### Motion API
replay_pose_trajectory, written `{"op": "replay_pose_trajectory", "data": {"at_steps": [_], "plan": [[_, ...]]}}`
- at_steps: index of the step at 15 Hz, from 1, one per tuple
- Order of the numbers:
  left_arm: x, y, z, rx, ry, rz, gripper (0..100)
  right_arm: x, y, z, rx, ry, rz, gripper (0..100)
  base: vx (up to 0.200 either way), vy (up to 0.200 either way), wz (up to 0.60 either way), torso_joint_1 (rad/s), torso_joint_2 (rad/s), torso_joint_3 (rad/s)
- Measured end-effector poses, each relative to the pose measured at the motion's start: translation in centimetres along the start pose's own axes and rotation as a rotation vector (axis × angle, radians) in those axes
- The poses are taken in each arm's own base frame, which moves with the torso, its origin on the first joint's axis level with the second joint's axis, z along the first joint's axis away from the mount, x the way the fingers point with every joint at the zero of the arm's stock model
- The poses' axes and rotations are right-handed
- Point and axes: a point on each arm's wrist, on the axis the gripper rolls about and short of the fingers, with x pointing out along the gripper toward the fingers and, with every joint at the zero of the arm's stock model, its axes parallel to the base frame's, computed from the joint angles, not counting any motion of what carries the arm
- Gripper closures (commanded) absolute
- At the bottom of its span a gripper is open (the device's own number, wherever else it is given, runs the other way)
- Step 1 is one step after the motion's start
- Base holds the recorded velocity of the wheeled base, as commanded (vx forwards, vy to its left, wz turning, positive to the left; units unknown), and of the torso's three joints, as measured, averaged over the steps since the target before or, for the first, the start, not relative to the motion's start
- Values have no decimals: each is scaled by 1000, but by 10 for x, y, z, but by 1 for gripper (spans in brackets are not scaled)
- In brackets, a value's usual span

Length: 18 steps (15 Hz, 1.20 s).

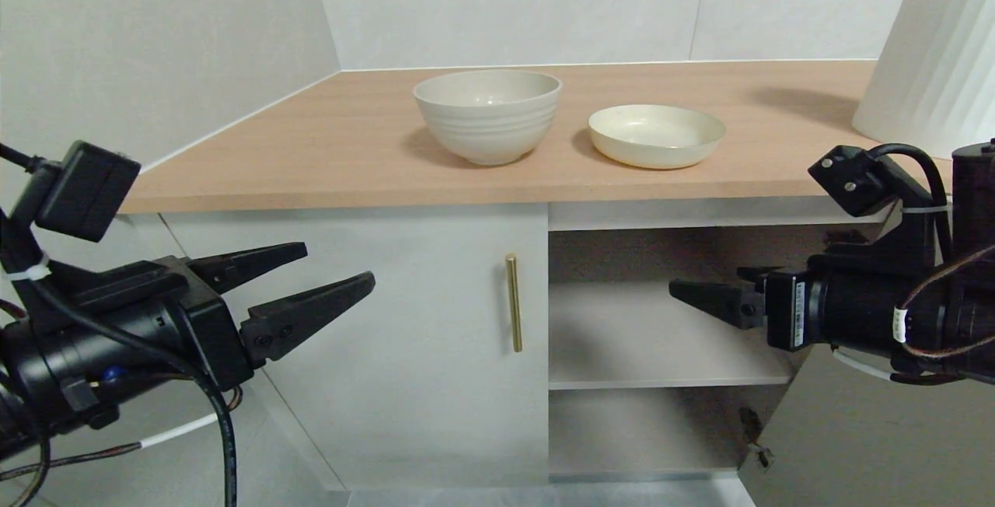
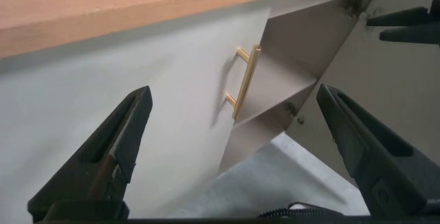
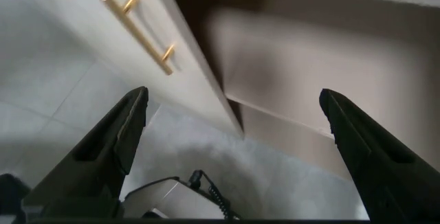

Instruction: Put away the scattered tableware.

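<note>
I see my left tool (image 1: 337, 263) hanging left of the brass handle (image 1: 513, 301), its fingers spread apart. My right tool (image 3: 232, 97) sits right of that handle, before the open cabinet shelf (image 1: 661, 340), fingers likewise wide. Up on the surface (image 1: 311, 149), the deep bowl (image 1: 488, 114) stands directly above the handle, and the shallow dish (image 1: 657, 134) above and right of it.

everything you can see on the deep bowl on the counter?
The deep bowl is round and off-white, ceramic by the look of it, with shallow horizontal ridges around its outside. It stands upright on the wooden countertop, and the part of its inside on show is empty. The shallow dish sits apart on its right. Nothing but the countertop touches it.
</note>
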Motion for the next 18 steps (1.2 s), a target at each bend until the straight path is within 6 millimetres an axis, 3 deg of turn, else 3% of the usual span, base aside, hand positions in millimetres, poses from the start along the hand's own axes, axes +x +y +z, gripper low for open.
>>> {"op": "replay_pose_trajectory", "data": {"at_steps": [5,8,18], "plan": [[1,0,-1,-2,6,-1,0,0,2,-2,-26,7,10,0,0,0,0,5,-24,-13],[2,1,-2,-4,11,0,0,0,2,-1,-29,5,11,0,0,0,0,43,-233,-246],[22,7,0,-36,52,6,0,0,1,0,-29,-1,8,0,0,0,0,175,-481,-294]]}}
